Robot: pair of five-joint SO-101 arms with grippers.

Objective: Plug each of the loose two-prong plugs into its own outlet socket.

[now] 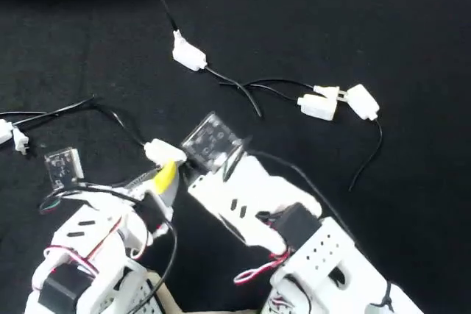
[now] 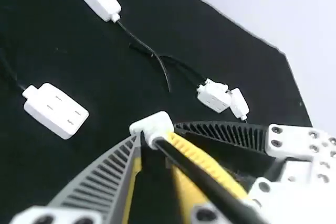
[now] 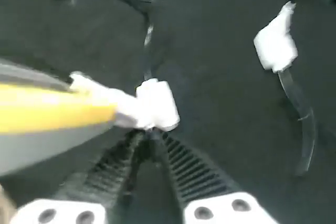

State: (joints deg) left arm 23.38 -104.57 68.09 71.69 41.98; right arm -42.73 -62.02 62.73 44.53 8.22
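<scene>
Left gripper (image 2: 149,139) clamped on white two-prong plug (image 2: 152,125); outlet socket (image 2: 55,109) near, not touching. Right gripper (image 3: 149,139) fingertips together, just beside plug.

A white connector (image 1: 4,131) is cut off by the left edge. The held plug's (image 2: 151,126) prongs are hidden between the left jaws.

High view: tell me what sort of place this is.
Probably a robotics lab bench: a black cloth-covered table, the left arm and right arm side by side, and corded plugs laid out for practice.
</scene>
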